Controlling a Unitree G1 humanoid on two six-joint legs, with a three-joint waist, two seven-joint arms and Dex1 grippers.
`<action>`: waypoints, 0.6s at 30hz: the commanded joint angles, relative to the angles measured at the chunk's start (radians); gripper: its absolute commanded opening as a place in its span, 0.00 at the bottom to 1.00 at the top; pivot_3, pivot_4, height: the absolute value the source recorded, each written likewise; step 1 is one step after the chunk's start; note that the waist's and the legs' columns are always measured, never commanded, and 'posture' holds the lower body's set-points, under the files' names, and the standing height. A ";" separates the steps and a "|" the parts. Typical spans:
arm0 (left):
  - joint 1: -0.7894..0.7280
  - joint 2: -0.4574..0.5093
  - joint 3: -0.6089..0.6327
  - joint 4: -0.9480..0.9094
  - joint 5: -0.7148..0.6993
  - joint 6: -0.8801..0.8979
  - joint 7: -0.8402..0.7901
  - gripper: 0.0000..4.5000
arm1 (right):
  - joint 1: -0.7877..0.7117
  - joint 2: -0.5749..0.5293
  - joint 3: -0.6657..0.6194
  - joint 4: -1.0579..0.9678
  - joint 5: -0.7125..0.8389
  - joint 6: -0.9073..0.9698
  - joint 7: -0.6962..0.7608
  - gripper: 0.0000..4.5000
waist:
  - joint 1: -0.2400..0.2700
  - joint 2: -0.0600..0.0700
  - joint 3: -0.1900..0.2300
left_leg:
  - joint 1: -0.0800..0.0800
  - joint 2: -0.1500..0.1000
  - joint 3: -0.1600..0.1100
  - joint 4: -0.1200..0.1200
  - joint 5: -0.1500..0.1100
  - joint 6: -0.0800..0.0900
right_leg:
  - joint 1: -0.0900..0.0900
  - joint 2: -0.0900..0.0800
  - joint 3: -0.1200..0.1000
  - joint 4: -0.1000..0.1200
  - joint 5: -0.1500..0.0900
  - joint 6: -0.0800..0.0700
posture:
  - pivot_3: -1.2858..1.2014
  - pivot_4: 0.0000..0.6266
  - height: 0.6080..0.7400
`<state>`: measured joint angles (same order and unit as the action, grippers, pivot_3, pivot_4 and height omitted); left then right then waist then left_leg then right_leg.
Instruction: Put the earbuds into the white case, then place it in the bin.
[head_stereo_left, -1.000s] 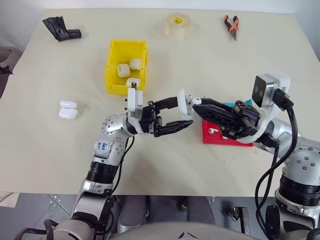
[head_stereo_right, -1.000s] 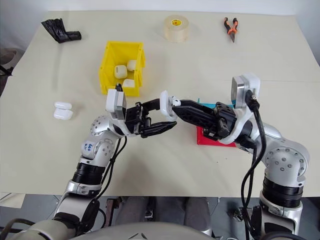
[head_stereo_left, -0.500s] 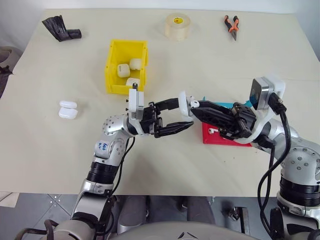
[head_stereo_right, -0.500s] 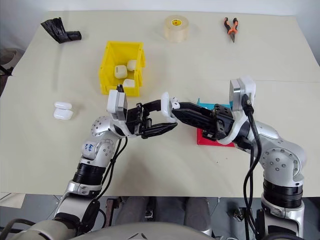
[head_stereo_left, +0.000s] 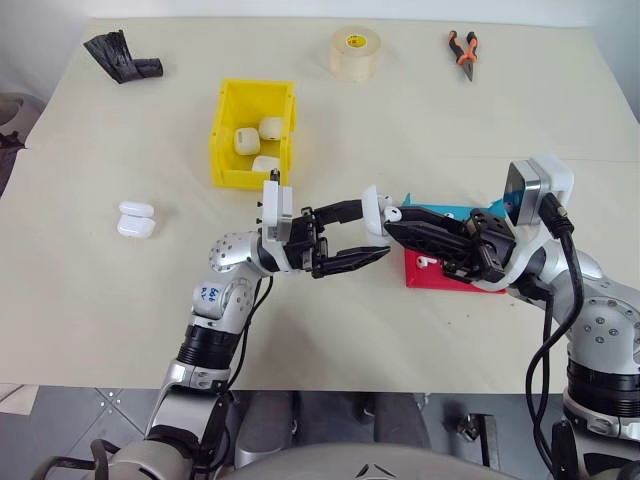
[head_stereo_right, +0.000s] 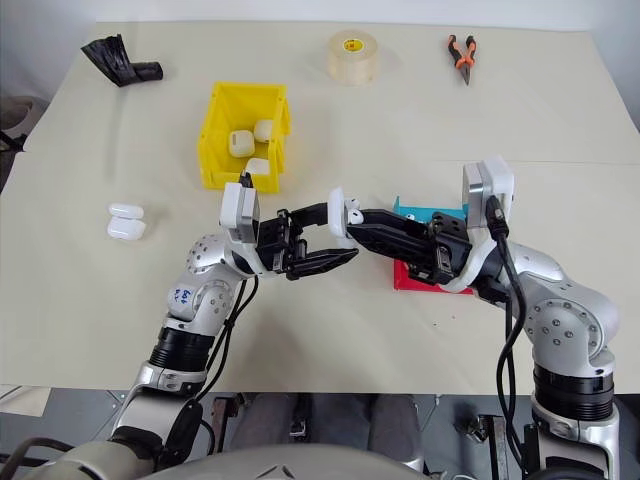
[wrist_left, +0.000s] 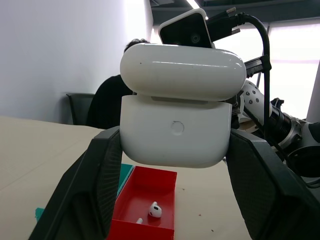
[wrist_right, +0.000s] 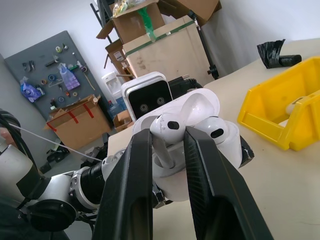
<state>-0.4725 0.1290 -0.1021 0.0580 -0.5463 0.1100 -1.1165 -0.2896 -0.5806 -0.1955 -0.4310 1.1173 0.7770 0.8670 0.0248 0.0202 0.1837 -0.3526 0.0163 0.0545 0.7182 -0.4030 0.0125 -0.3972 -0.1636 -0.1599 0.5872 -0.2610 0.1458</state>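
L gripper (head_stereo_left: 372, 228) clamped on open white case (wrist_left: 176, 130), lid up, held above table (head_stereo_left: 120, 300). R gripper (wrist_right: 167, 131) pinching an earbud (wrist_right: 165, 127) right at case mouth; a 2nd bud (wrist_right: 216, 131) sits in case. Vs 1 s ago: both grippers in much the same spot, R wrist rolled a bit. Red tray (head_stereo_left: 440, 275) under R arm holds two more earbuds (wrist_left: 155, 209). Yellow bin (head_stereo_left: 252, 140) beyond L gripper, 3 cases inside.

We see the second earbud (wrist_left: 154, 209) in the red tray (wrist_left: 150, 187) partly hidden by the tray's wall in the left wrist view; the white case (wrist_right: 200, 125) perhaps hides its own socket openings.
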 joint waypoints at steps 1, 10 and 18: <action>-0.023 -0.018 0.022 -0.030 -0.031 -0.028 0.000 0.61 | 0.018 -0.026 0.000 0.002 -0.011 0.006 0.004 0.11 | 0.000 0.000 0.000 | 0.000 0.000 0.000 0.000 0.000 0.000 | 0.000 0.000 0.000 0.000 0.000 0.000 | 0.52 0.24 1.00; -0.025 -0.029 0.026 -0.027 -0.025 -0.039 -0.002 0.61 | -0.005 -0.038 0.010 0.012 0.014 0.026 0.004 0.48 | 0.000 0.000 0.000 | 0.000 0.000 0.000 0.000 0.000 0.000 | 0.000 0.000 0.000 0.000 0.000 0.000 | 0.52 0.24 1.00; -0.007 0.019 0.044 -0.044 -0.012 -0.030 -0.013 0.61 | -0.006 -0.129 -0.047 0.052 -0.037 -0.002 0.062 0.89 | 0.001 0.000 0.000 | 0.000 0.000 0.000 0.000 0.000 0.000 | 0.000 0.000 0.000 0.000 0.000 0.000 | 0.52 0.24 1.00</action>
<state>-0.4854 0.1365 -0.0707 0.0522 -0.5482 0.0856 -1.1212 -0.2976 -0.6908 -0.2015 -0.3793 1.0894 0.8001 0.9069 0.0258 0.0200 0.1838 -0.3528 0.0163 0.0544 0.7183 -0.4031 0.0128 -0.3972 -0.1637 -0.1600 0.5869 -0.2610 0.1458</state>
